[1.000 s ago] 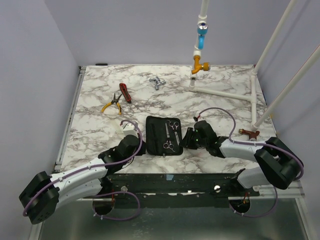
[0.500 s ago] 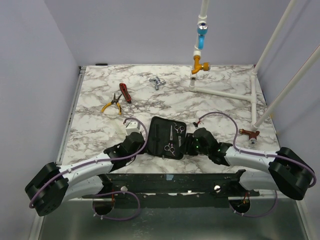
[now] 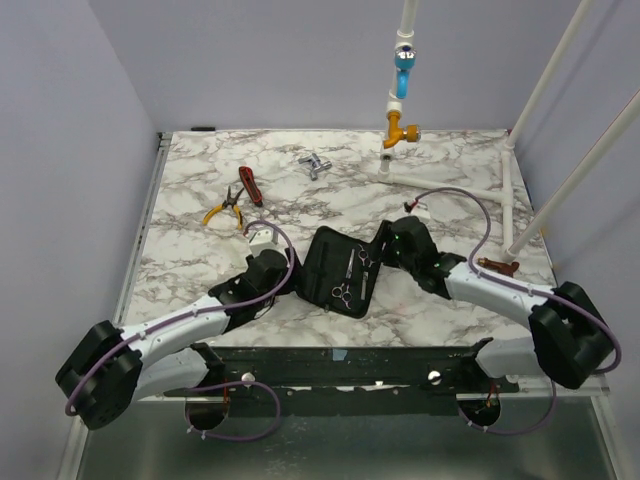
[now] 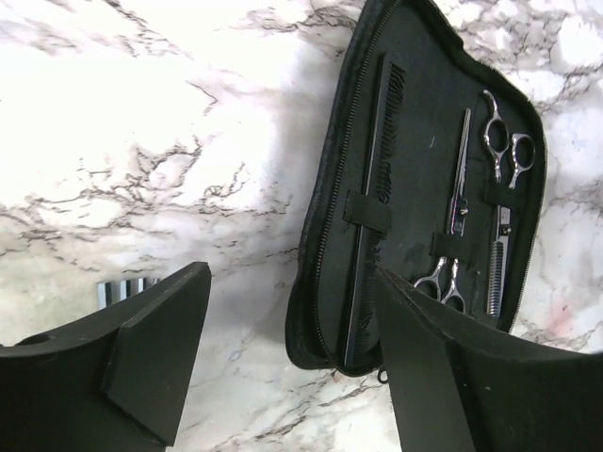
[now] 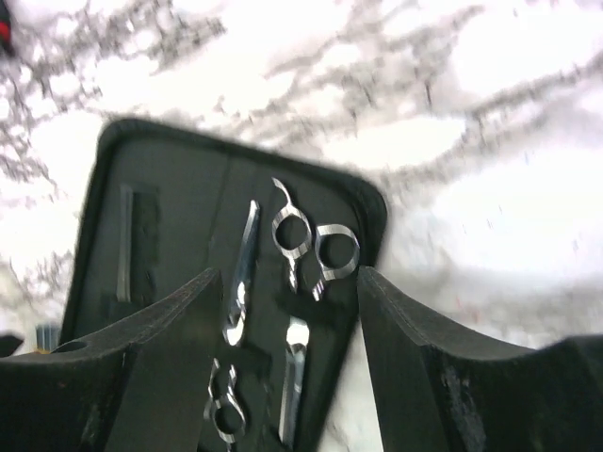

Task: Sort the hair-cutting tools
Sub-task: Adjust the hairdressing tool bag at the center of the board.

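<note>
Left gripper (image 4: 290, 282) spread wide, gripping nothing; only marble and the near corner of the case between its black fingers. Right gripper (image 5: 287, 278) likewise parted and empty, poised over the case's opposite side, its wrist view blurred.

Soft black zip-around case (image 4: 424, 104) lying open on the white, grey-veined marble tabletop (image 3: 190, 265), near the front edge, between the two grippers. Holds three tools under black elastic straps (image 4: 367, 212). Slim straight black comb (image 4: 375, 155) lengthwise along the side nearest the left gripper, teeth toward the middle. Thin silver-metal scissors (image 4: 459, 179) in the middle, finger loops at the end toward the left wrist camera. Second pair of silver scissors with a toothed blade (image 4: 497, 268) on the far side, loops at the opposite end. Comb well apart from both pairs.

Left arm (image 3: 180, 325) stretched low and diagonal from the near-left corner, wrist just beside the case's left edge. Right arm (image 3: 490, 290) reaching in from the near right, wrist just beside the case's right edge.

Farther back on the left, yellow-handled pliers (image 3: 222, 210) just beside a red-handled tool (image 3: 250, 185). Small silver metal fitting (image 3: 315, 165) toward the back middle. White pipe frame (image 3: 450, 187) with blue and orange fittings at the back right.
</note>
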Available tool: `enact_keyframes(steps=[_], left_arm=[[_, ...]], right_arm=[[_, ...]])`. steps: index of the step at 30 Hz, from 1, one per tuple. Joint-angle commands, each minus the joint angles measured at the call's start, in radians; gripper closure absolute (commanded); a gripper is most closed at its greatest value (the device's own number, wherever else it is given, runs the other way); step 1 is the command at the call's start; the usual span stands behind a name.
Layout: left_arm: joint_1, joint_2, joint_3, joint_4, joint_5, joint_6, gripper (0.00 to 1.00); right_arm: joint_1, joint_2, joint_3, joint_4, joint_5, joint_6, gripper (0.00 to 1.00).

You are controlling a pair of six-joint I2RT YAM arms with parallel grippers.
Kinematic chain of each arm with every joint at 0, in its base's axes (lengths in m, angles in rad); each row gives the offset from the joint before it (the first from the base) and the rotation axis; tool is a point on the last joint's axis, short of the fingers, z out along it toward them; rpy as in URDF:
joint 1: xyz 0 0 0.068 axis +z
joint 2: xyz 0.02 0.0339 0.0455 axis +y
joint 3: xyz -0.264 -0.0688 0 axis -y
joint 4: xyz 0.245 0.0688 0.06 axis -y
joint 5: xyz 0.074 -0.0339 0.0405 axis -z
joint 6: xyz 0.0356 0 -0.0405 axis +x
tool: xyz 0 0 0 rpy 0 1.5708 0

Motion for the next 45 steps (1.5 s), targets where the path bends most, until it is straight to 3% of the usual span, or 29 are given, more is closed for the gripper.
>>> enact_keyframes(steps=[1, 4, 8, 11, 16, 29, 39, 45], left_arm=[[0.002, -0.103, -0.019, -0.17, -0.114, -0.072, 0.25], [-0.02, -0.191, -0.047, -0.264, -0.154, -0.1, 0.25], [-0.04, -0.323, -0.128, -0.252, -0.068, -0.081, 0.32], [-0.041, -0.385, -0.198, -0.164, 0.061, -0.039, 0.4], [-0.041, -0.395, -0.279, 0.058, 0.238, 0.005, 0.4], [-0.04, -0.017, -0.131, 0.203, 0.302, 0.026, 0.41], [-0.034, 0.209, 0.094, 0.207, 0.31, 0.059, 0.41], [-0.015, 0.364, 0.24, 0.168, 0.316, 0.086, 0.41]], right_arm=[[-0.025, 0.156, 0.137, 0.074, 0.015, -0.091, 0.37], [-0.043, 0.287, 0.212, 0.14, -0.015, -0.112, 0.37], [-0.072, 0.462, 0.328, 0.17, -0.03, -0.172, 0.37], [-0.088, 0.533, 0.368, 0.186, -0.083, -0.196, 0.37], [-0.088, 0.55, 0.351, 0.184, -0.151, -0.18, 0.37], [-0.086, 0.372, 0.041, 0.17, -0.216, -0.046, 0.53], [0.032, 0.132, -0.217, 0.198, -0.215, 0.102, 0.53], [0.085, -0.014, -0.296, 0.125, -0.126, 0.144, 0.5]])
